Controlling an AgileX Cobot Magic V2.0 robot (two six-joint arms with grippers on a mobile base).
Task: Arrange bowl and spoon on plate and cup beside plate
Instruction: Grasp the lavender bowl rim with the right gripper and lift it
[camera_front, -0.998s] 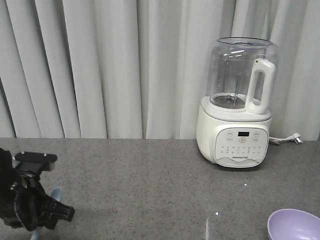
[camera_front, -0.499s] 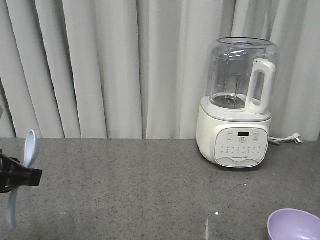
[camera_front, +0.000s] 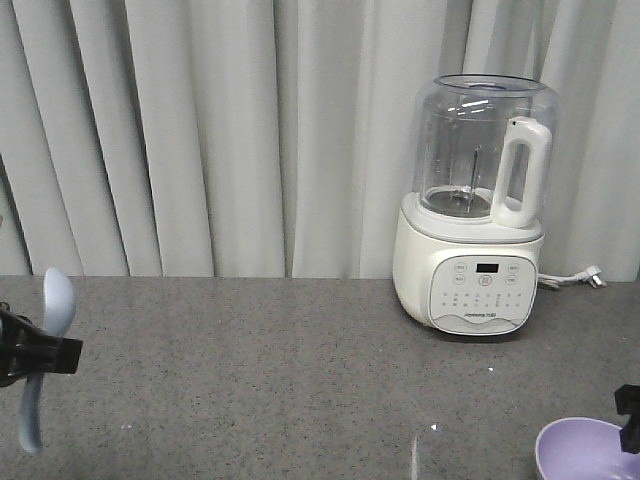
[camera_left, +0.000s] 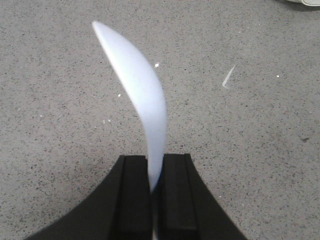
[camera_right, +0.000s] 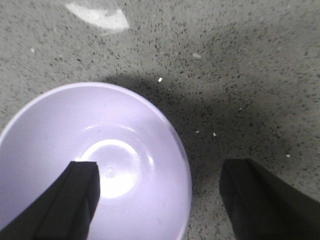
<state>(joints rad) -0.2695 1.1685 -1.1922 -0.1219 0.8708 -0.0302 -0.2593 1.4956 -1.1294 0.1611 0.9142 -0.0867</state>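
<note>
My left gripper (camera_left: 154, 172) is shut on the pale blue-white spoon (camera_left: 142, 95), held up above the grey table; in the front view the spoon (camera_front: 42, 350) stands almost upright at the far left, scoop end up. The lavender bowl (camera_right: 100, 155) sits on the table under my right gripper (camera_right: 160, 187), which is open: one finger hangs over the bowl's inside, the other outside its right rim. In the front view the bowl (camera_front: 580, 450) shows at the bottom right corner with the right gripper's tip (camera_front: 630, 418) over its edge. The plate and the cup are out of view.
A white blender (camera_front: 480, 210) with a clear jug stands at the back right of the grey speckled table (camera_front: 300, 380), its cord (camera_front: 572, 278) trailing right. Grey curtains hang behind. A white scuff mark (camera_front: 414, 455) lies near the front.
The left gripper rose from low over the table with the spoon and has since held nearly still. The right gripper's tip has come into the front view over the bowl.
</note>
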